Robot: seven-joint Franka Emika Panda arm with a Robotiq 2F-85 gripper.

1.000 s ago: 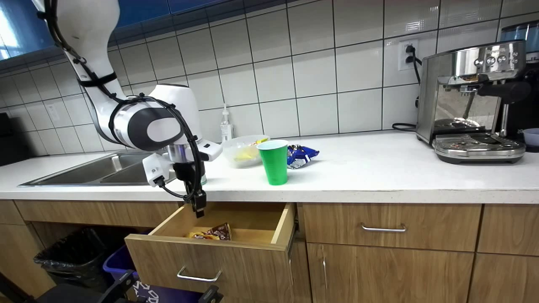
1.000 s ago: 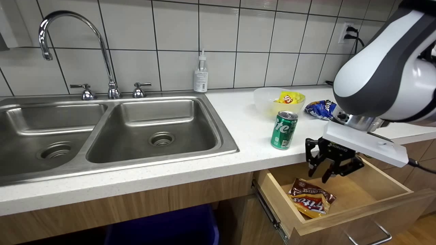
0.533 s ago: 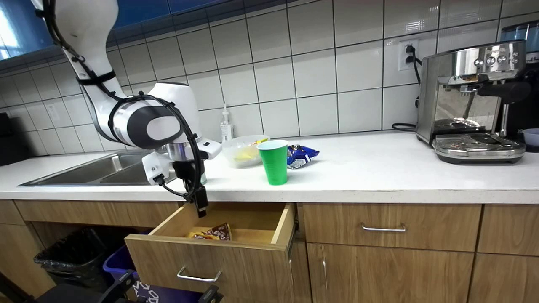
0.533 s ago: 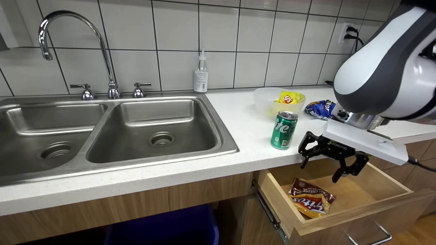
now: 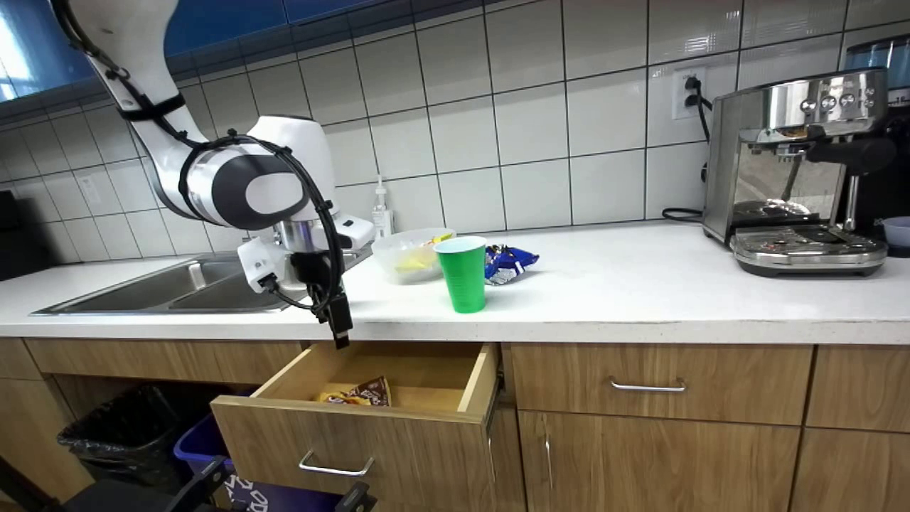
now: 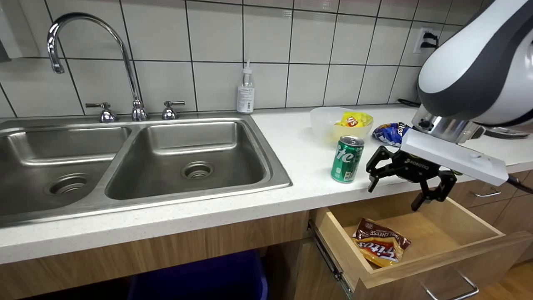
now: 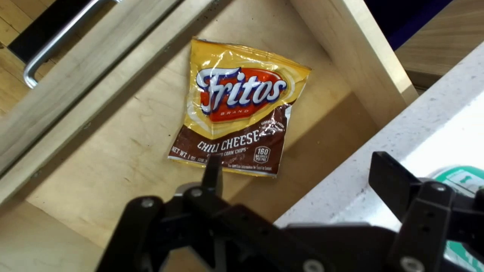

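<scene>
My gripper hangs over the pulled-out wooden drawer, beside the counter's front edge. Its fingers are spread wide and hold nothing. Below, a yellow and brown Fritos bag lies flat on the drawer's bottom, apart from the fingers. The wrist view shows the whole bag face up, one black fingertip overlapping its lower edge in the picture. A green soda can stands upright on the counter, near one finger; only part of the can shows at the right of the wrist view.
The counter bears a green cup, a clear bowl with a yellow packet, a blue snack bag and a coffee machine. A steel sink lies beside them. Under the counter stand bins.
The gripper's fingers have spread apart from a narrow gap. The gripper has risen farther above the drawer. The Fritos bag has stayed where it lay.
</scene>
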